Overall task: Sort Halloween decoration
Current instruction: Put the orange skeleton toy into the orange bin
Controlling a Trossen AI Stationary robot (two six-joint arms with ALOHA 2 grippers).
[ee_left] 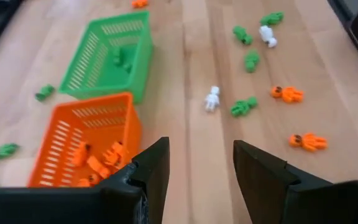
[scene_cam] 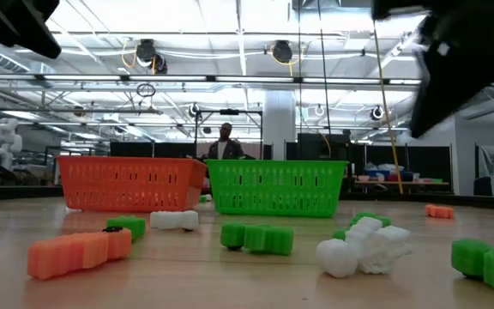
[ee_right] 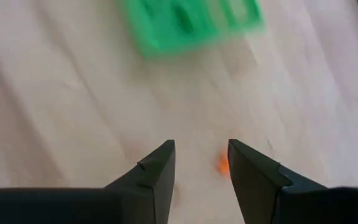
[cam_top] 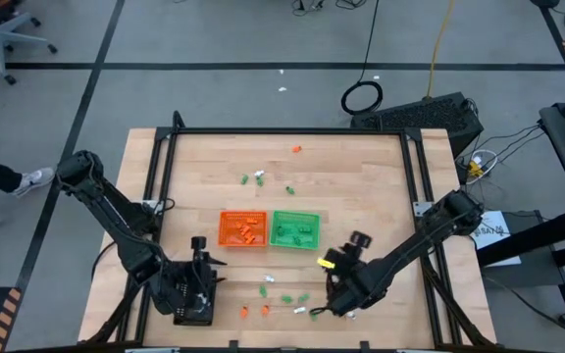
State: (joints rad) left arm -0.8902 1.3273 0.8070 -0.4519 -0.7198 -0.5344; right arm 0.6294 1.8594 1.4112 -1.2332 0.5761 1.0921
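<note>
Left pincer (ee_left: 194, 165) hovers over the counter (cam_top: 361, 176) near its front-left edge, fingers apart, empty. Right pincer (ee_right: 201, 165) hangs over the front-right area, likewise parted and empty. Halloween decoration (cam_top: 263, 292) lies scattered ahead of and beyond the orange tray (cam_top: 242, 228) and green tray (cam_top: 295, 228), some inside each.

Even overhead light, one wrist view badly smeared.
High view is bright and flat, table (cam_top: 361, 176) evenly lit, only soft short shadows under the arms. Low view looks into glaring ceiling lights (scene_cam: 281, 51); the near white trinket (scene_cam: 363, 247) is soft, the orange basket (scene_cam: 127, 183) and green basket (scene_cam: 277, 187) sharper. Left wrist view mildly soft. Right wrist view is motion-blurred: green basket (ee_right: 191, 22) smeared, orange trinket (ee_right: 223, 164) a blob.
</note>
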